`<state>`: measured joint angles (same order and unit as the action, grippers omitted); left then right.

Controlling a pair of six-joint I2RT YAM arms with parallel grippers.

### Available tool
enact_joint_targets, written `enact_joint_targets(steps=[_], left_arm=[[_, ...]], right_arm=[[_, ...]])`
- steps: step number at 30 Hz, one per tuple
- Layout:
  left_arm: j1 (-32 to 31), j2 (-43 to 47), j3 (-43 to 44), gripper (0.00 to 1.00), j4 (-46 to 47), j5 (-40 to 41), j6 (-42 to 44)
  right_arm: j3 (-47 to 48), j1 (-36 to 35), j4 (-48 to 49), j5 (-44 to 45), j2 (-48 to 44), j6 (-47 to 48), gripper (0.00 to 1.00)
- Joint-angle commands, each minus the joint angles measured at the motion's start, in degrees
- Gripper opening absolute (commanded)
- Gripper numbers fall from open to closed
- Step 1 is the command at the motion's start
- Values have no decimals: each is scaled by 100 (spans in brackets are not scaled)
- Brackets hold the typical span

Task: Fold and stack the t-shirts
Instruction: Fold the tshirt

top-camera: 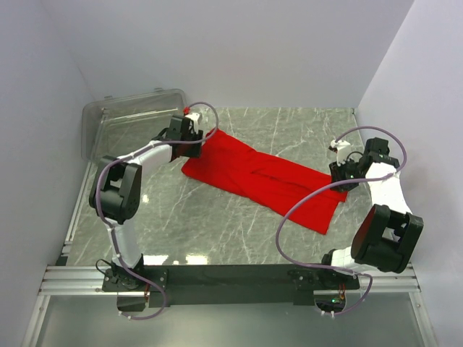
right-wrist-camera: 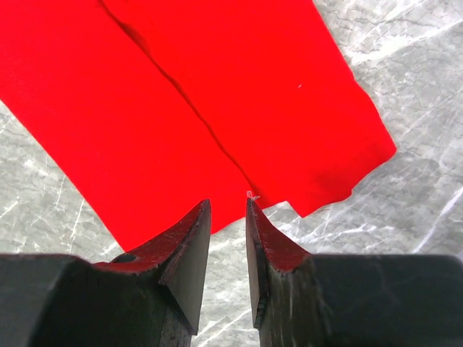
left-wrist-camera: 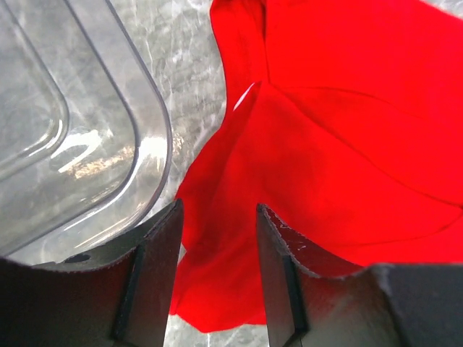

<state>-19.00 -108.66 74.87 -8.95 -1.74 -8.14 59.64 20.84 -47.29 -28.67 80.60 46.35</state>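
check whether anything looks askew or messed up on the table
Nothing is spilled or damaged. The red t-shirt lies slanted across the table as a long folded strip, and its end near the left gripper is rumpled and creased instead of flat. The clear bin in the far left corner looks fine.

The left arm reaches far forward with its elbow bent up high. The left claw [top-camera: 194, 130] points down, and its two fingers [left-wrist-camera: 155, 253] stand well apart. The right arm folds back on itself and leans outward. The right claw [top-camera: 340, 176] hovers above the table, its fingers [right-wrist-camera: 184, 246] only a little apart.
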Motion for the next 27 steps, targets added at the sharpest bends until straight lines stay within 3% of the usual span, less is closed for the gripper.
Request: enact_joint_targets(steps=[1,8,12,14,20,27], left_arm=[[-24,-94,256,50,-98,-134,129],[-24,-436,537,43,-300,-125,190],[-33,-419,660,24,-283,-257,173],[-24,-410,704,22,-291,-274,164],[-33,-428,836,1,-371,-336,155],[-33,-322,941,1,-212,-283,199]], right_arm=[[-40,43,35,-174,-150,23,34],[-22,43,18,-271,-202,-20,34],[-57,43,35,-298,-220,-38,34],[-75,34,53,-315,-237,-55,34],[-137,43,88,-341,-246,-100,34],[-207,43,123,-324,-273,-108,34]])
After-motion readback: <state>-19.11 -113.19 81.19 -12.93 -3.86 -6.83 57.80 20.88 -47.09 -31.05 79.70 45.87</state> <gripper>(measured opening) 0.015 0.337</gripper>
